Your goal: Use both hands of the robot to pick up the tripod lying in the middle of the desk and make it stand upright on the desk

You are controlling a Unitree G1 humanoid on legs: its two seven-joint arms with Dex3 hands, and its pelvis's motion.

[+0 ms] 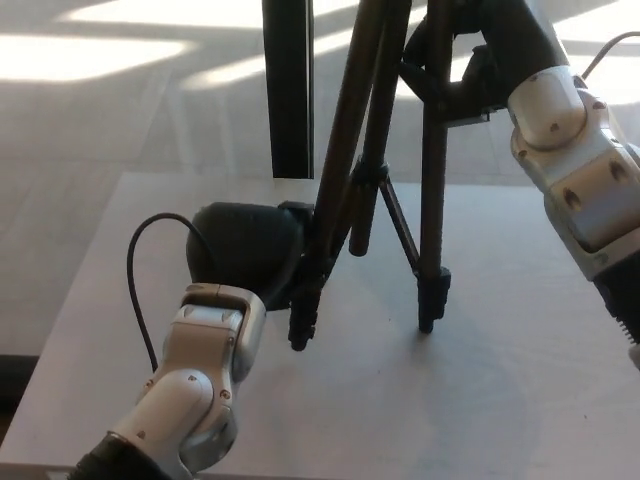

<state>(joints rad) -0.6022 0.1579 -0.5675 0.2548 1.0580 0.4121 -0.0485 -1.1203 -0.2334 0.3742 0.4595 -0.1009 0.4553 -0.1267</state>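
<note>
- Head view, the tripod (380,170): it is seen nearly upright over the middle of the pale worktop (520,400), its long axis running almost straight up and out of the top of the picture. Three dark legs are spread below the brace; two feet appear to rest on the surface, one near the left hand and one further right, while the centre column (the short piece in the middle) ends above the surface and the third leg is mostly hidden behind the left one, so far as can be judged.
- Head view, the left hand (245,255): it is held low, just beside the lower part of the left leg and apparently closed against it. The fingers are hidden behind the hand's dark back, so the exact grasp cannot be made out.
- Head view, the right hand (465,75): it is raised high at the picture's top right and is wrapped around the upper part of the right leg.
- Head view, the deciding relation: the tripod stands between the two hands, the left low at a foot and the right high near the top. The standing step is judged almost complete; what remains turns on all three feet resting on the surface before either hold is loosened.
- A dark vertical post (290,85) is seen behind the worktop's far edge.
</note>
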